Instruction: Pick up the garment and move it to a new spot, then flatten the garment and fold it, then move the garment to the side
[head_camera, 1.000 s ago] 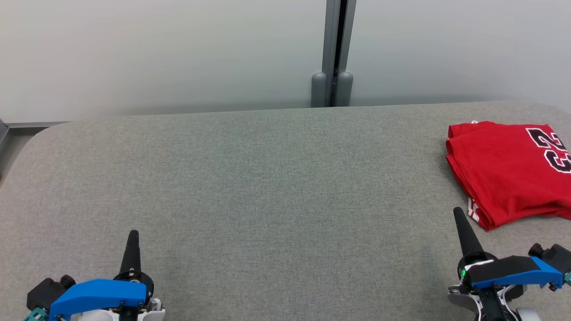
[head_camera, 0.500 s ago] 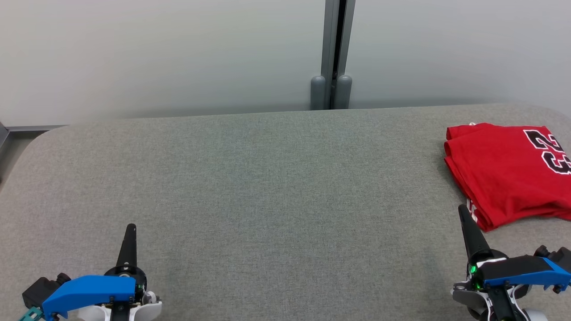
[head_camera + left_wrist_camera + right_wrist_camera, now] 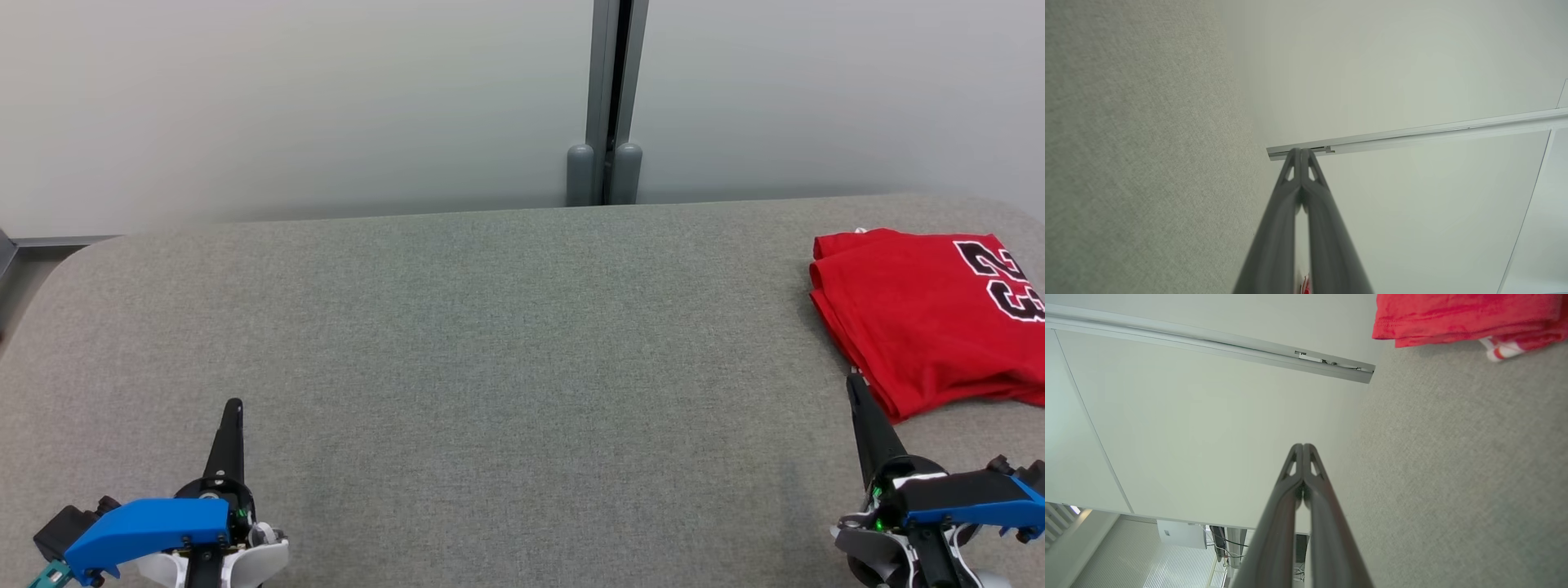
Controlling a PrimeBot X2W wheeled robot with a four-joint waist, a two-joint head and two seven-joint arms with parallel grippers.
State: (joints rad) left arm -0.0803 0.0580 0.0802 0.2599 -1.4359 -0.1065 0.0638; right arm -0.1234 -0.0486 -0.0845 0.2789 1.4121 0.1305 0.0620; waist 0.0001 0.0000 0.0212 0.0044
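Note:
A folded red garment (image 3: 922,318) with black and white numerals lies at the far right of the grey table (image 3: 506,343). Its edge also shows in the right wrist view (image 3: 1466,318). My right gripper (image 3: 854,384) is shut and empty, its tip just short of the garment's near corner. In the right wrist view its fingers (image 3: 1303,447) press together. My left gripper (image 3: 234,406) is shut and empty at the lower left, far from the garment. Its fingers (image 3: 1301,152) meet in the left wrist view.
A pale partition wall (image 3: 286,98) with a grey vertical post (image 3: 606,98) runs behind the table's far edge. The table's rounded left corner (image 3: 65,261) borders a grey ledge. The table middle is bare grey fabric.
Both grippers have risen slightly near the bottom of the head view. The head camera has shifted slightly, so the whole scene sits a little lower. The garment lies unchanged.

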